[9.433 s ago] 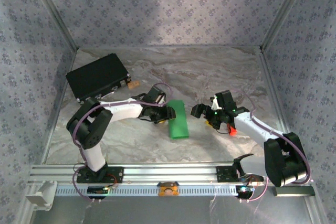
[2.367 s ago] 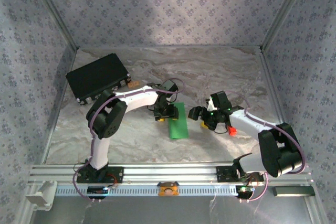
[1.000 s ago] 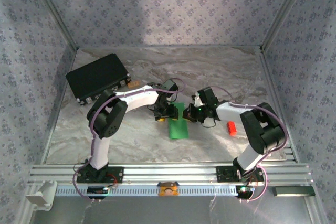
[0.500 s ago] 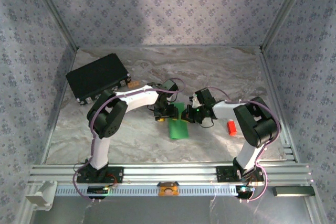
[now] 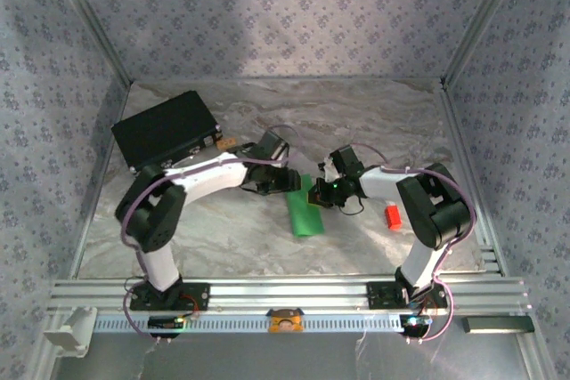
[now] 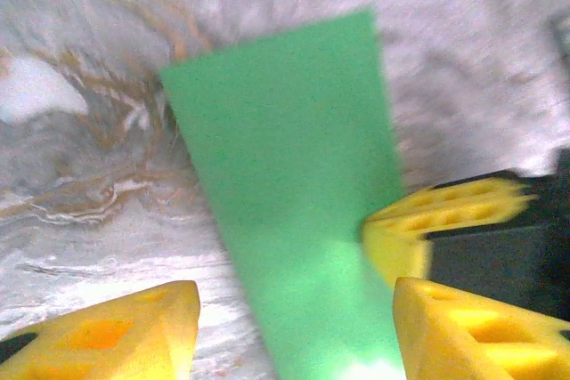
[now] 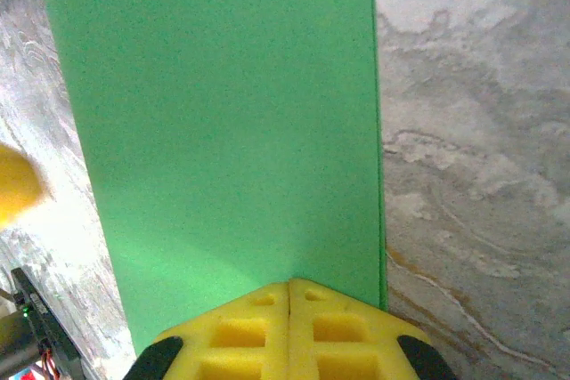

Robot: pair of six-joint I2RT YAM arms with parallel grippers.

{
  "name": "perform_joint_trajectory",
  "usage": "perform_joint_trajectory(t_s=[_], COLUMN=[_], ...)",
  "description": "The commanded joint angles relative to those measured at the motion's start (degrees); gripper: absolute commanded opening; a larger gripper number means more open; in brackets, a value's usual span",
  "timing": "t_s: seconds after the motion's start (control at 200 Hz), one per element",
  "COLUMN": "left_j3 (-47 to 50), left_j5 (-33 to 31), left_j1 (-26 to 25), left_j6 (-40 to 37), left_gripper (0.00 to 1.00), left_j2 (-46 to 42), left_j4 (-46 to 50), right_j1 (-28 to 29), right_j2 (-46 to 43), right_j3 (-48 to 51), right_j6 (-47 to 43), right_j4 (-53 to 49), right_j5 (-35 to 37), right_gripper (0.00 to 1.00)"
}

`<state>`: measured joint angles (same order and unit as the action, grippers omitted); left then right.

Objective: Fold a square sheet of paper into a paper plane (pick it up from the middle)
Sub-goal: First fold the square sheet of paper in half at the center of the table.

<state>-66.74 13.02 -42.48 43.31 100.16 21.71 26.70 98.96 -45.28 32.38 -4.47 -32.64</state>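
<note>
Far left on the marbled grey surface [image 5: 374, 117] I see the black rectangular case [image 5: 165, 138], set at a slant, with a small tan piece [image 5: 225, 142] just beside its right corner.

Moving right, my left gripper [image 5: 281, 181] reaches in toward the middle of the surface. In the left wrist view this left gripper [image 6: 297, 309] has its yellow fingers [image 6: 116, 331] spread wide apart, one on each side of the thin bright green sheet of paper [image 6: 289, 184]. The sheet runs between them without being clamped. I cannot tell whether either finger touches it.

The sheet [image 5: 307, 213] lies flat on the surface between the two arms as a long narrow rectangle. Its far end sits between the two grippers and its near end points toward the arm bases.

On the sheet's right side, my right gripper [image 5: 324, 191] comes in low at the far end. In the right wrist view the right gripper [image 7: 289, 295] has its two yellow fingers [image 7: 232, 335] pressed together with no gap, and their joined tip sits over the sheet's [image 7: 223, 122] near edge. I cannot tell whether any paper is caught between them. The left wrist view shows one of those yellow fingers [image 6: 427, 220] meeting the sheet's right edge.

Further right, well apart from the sheet, a small red block [image 5: 393, 216] rests on the surface beside the right arm.
</note>
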Motion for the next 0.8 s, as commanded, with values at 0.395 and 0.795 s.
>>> perform_joint_trajectory(t_s=[0.395,0.795], left_j3=[9.9,11.7], left_j5=[19.3,20.2], left_j1=[3.1,3.2], left_j6=[10.4,12.1], left_gripper=[0.00,0.00], left_j2=[0.3,5.0], left_j4=[-27.3,-28.2], right_j1=[-0.8,-0.8], right_j2=[2.2,2.1], right_j3=[1.4,1.8], right_j6=[-1.4,-1.0], right_j4=[-7.6,-7.4], right_j5=[6.8,6.9], right_gripper=[0.00,0.00])
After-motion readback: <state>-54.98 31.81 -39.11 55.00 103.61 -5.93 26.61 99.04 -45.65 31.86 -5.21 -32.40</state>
